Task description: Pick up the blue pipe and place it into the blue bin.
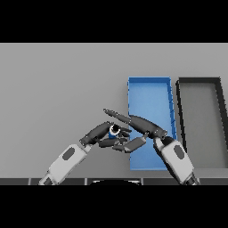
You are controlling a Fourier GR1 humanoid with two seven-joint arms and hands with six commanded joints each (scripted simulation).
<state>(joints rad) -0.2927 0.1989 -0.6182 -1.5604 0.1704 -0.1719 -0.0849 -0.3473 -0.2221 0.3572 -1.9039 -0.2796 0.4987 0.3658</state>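
Observation:
The blue pipe (114, 131) is a short blue tube with a dark end facing me, just left of the blue bin (149, 95). My left hand (95, 133) comes in from the lower left, and its fingers curl round the pipe. My right hand (144, 125) reaches over the bin's left wall from the lower right. It is open, with straight fingers stretched leftward above the pipe and the thumb below it. I cannot tell whether the right hand touches the pipe. The pipe's lower part is hidden by fingers.
A dark grey bin (200, 116) stands right beside the blue bin on its right. Grey table (58, 84) spreads to the left and far side.

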